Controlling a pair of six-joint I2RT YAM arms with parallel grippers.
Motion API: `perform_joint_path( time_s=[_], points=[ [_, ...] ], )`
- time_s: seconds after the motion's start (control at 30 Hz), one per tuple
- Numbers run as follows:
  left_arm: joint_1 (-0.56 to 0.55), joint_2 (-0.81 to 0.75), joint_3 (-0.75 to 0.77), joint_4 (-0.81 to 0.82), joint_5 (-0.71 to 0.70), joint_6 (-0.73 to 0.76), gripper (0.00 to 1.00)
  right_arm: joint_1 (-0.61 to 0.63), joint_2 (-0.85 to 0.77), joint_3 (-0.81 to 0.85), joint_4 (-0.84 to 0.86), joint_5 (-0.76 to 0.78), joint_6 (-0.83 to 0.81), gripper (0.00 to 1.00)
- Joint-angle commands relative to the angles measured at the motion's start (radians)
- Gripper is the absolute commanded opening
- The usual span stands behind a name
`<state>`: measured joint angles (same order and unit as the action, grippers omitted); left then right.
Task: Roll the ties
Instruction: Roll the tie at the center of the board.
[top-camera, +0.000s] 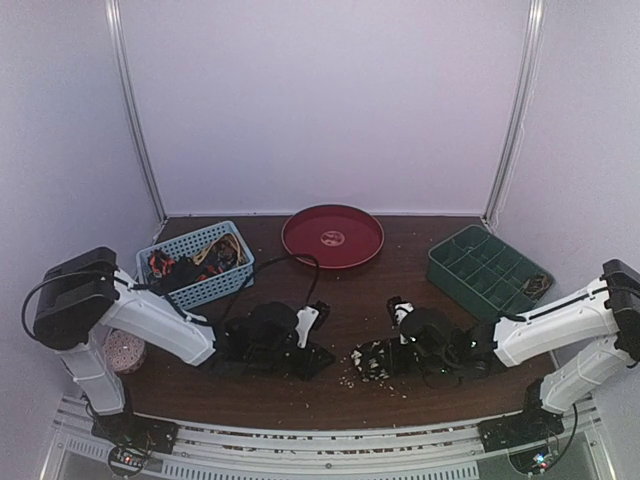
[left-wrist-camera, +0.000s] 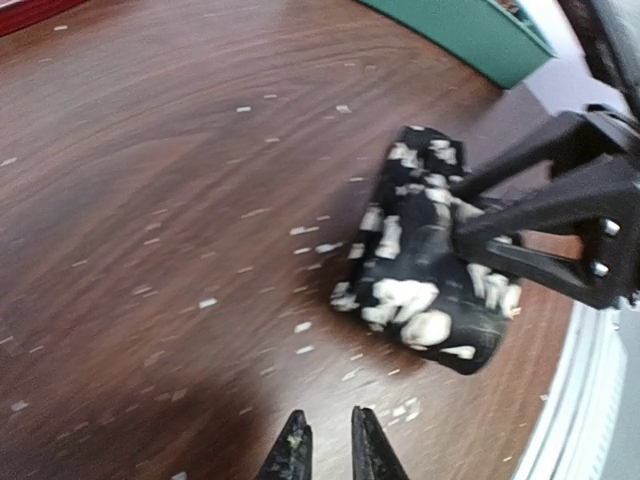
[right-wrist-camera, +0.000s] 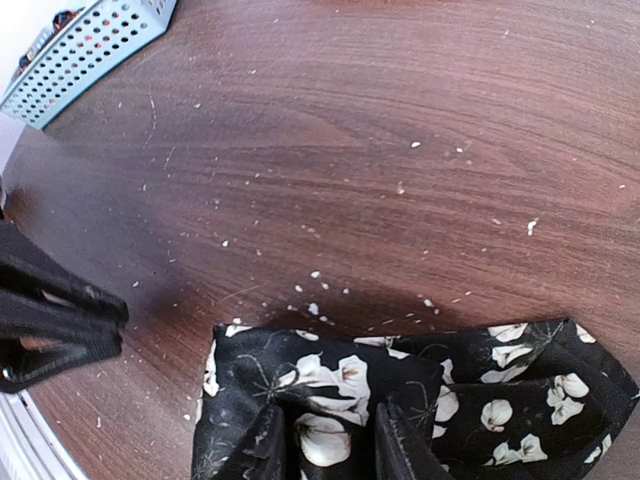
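The black fabric necktie with white flower print (right-wrist-camera: 330, 385) lies bunched into a short, soft bundle on the dark wood-grain table (top-camera: 420, 305), at about 6 o'clock from the table's middle, near the front edge. From the left wrist view it reads as a thick folded roll (left-wrist-camera: 420, 290), blurred, so its layers are hard to count. From the right wrist view its lower part is cut off by the picture edge.

The right gripper (right-wrist-camera: 332, 432) is closed onto the tie, its black plastic fingers pressed into the cloth from 3 o'clock. The left gripper (left-wrist-camera: 327, 447) sits just at 9 o'clock of the tie, its tips apart by a sliver, with nothing between them and not touching the fabric.

Small pale crumbs (right-wrist-camera: 318, 290) are scattered on the wood around the tie.

At 10 o'clock stands a pale blue perforated plastic basket (top-camera: 232, 270) holding a tangle of dark and orange cloth, too small to sort out. At 12 o'clock is a round red tray (top-camera: 300, 232); at 2 o'clock is a green compartment tray (top-camera: 445, 265).
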<state>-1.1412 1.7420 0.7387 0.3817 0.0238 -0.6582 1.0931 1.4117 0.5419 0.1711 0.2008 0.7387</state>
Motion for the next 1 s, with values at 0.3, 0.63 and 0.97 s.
perform_joint_path(
  time_s=[0.3,0.63,0.97],
  points=[
    [-0.007,0.123,0.066,0.253,0.134,-0.124,0.25,-0.123,-0.067,-0.209,0.247,-0.205,0.049,0.3],
    [0.107,-0.082,-0.064,0.024,0.021,-0.169,0.27,-0.107,0.001,-0.214,0.416,-0.227,0.248,0.3],
    [0.218,-0.428,-0.313,-0.112,-0.071,-0.185,0.27,0.008,0.247,0.034,0.427,-0.17,0.386,0.3]
  ],
)
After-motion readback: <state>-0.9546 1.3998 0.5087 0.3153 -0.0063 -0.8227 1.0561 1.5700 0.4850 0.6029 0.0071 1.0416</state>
